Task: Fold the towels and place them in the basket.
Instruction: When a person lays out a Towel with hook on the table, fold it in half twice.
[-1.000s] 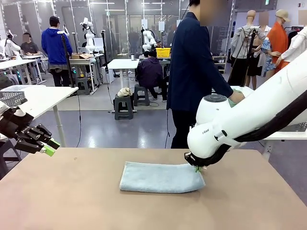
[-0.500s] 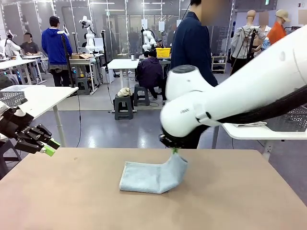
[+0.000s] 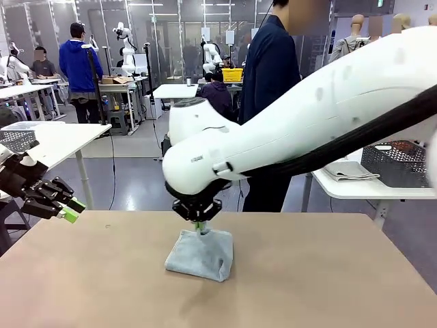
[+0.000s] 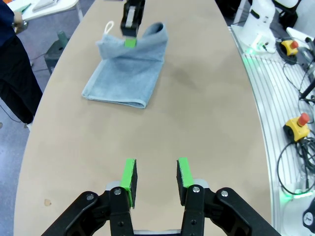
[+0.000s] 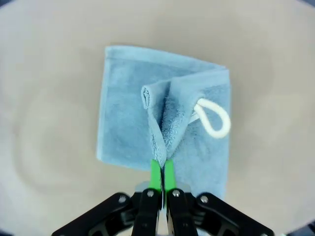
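Right fingers: my right fingers (image 5: 162, 167) are pressed together on a raised ridge of the towel (image 5: 128, 113), with a thin fold of cloth between the green pads.
Left fingers: my left fingers (image 4: 156, 167) stand partly spread with nothing between them. They hover over bare worktop (image 3: 341, 273) at my left edge, well apart from the towel.
Towel, place: it sits near the middle of the worktop, a little toward the far side, directly under my right wrist.
Towel, colour and cloth: grey-blue terry with a soft nap and an even tone. I see no stains on it.
Towel, shape: the bottom part lies flat as a rectangle. The upper layer is drawn up into a peak where I hold it, so from the front it looks like a small tent.
Towel, edges: in the left wrist view the flat part has a hemmed edge on the side nearest my left fingers. The lifted layer creases into two soft ridges that run to the pinch.
Loop: a white cord loop (image 5: 214, 118) hangs from a corner just beside the pinched ridge.
Basket: a dark mesh basket (image 3: 399, 160) stands on a white side table to my right, well apart from the towel.
Person: a person in a dark jacket (image 3: 273, 68) stands beyond the far edge.
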